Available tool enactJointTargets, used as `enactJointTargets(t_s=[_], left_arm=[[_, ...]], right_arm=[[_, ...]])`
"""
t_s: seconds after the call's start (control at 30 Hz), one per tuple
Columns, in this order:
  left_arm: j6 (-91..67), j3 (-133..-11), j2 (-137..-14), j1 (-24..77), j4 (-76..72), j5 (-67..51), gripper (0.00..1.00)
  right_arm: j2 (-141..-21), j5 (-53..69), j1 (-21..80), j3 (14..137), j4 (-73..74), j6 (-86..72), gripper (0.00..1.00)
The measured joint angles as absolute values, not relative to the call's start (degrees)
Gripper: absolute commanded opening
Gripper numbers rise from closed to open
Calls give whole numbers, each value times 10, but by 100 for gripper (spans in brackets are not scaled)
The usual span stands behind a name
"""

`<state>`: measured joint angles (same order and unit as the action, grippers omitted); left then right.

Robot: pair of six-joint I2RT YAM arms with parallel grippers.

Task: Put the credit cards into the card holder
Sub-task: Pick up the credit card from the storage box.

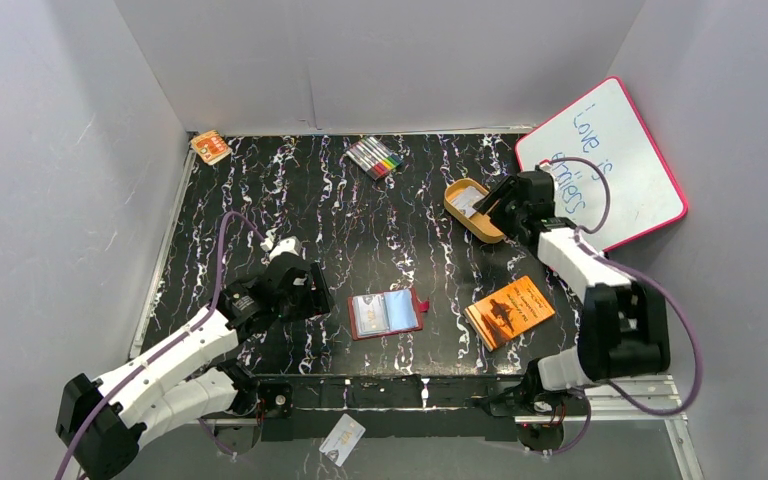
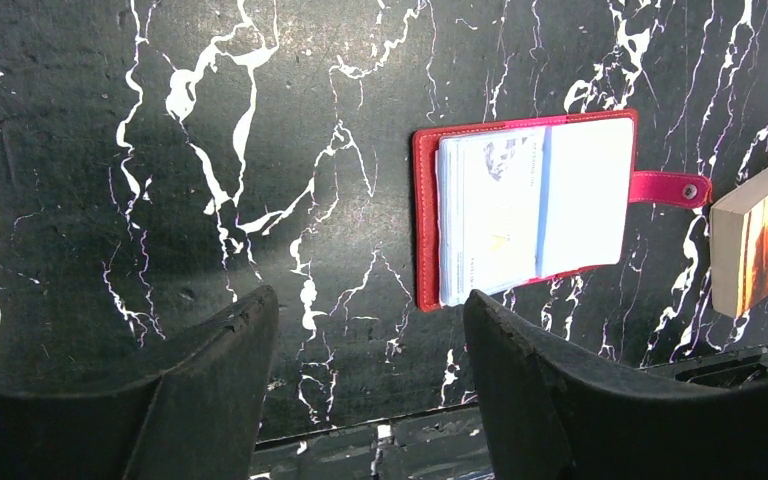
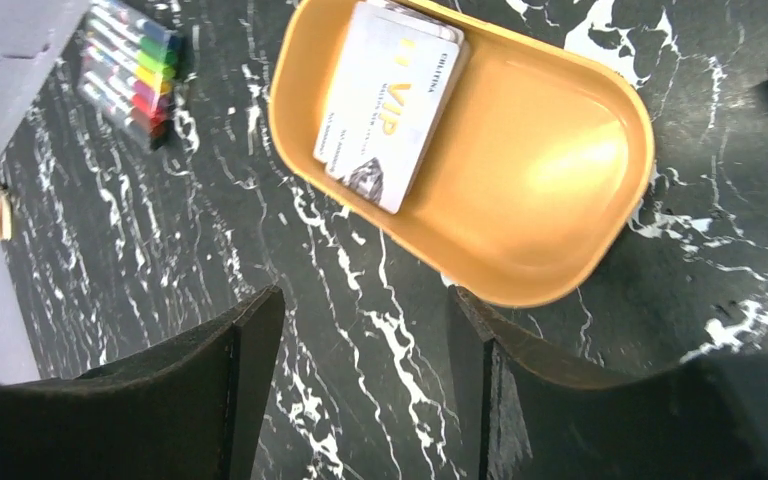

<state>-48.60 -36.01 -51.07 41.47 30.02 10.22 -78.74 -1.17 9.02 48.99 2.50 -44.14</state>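
Top external view: nearest of all, a stray whitish card (image 1: 342, 440) lies on the grey ledge in front of the table, between the two arm bases. On the black, white-veined marble-look table (image 1: 260, 190), the left gripper (image 1: 312, 294) hovers at the near left. Its two dark fingers (image 2: 230, 370) are spread wide with nothing between them.

Just right of it, and not touching it, lies the small dark-red leather-look card holder (image 1: 388, 313), opened flat. Its snap tab (image 2: 672, 187), with a silver stud, points right. The left wrist view shows whitish leaves with faint print filling the inside. The left leaf holds a printed card. Farther right, tilted and apart from the holder, rests a thick orange booklet with a dark silhouette picture (image 1: 510, 311).

Beyond these, right of centre, sits an orange oval plastic tray (image 1: 457, 193). The right wrist view shows a small stack of whitish credit cards (image 3: 390, 95) lying inside the tray at one end, the top one printed with gold "VIP" lettering. The right gripper (image 1: 493, 205) hangs at the tray's right side, pincer wide apart and empty, with its fingers (image 3: 245, 370) clear of the rim.

At the far edge, a pack of coloured marker pens (image 1: 375, 157) lies near the centre. A small orange-and-white packet (image 1: 210, 147) sits in the far left corner. A pink-framed whiteboard with blue handwriting (image 1: 610, 150) leans at the far right.
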Motion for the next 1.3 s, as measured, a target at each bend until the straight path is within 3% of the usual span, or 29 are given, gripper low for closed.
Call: enactJointTargets(t_s=[0.47,1.03,1.3], left_arm=[[-508,-335,-505,415,304,101,65],[-509,-335,-512,415,308,104,65],[-510,-335,-512,415,310,105,64]], right_arm=[[-976,-30,86,547,-35,-505,65],[-1058,-30,83,602,-49,-530,54],[-1061,-29,83,603,-49,-535,44]])
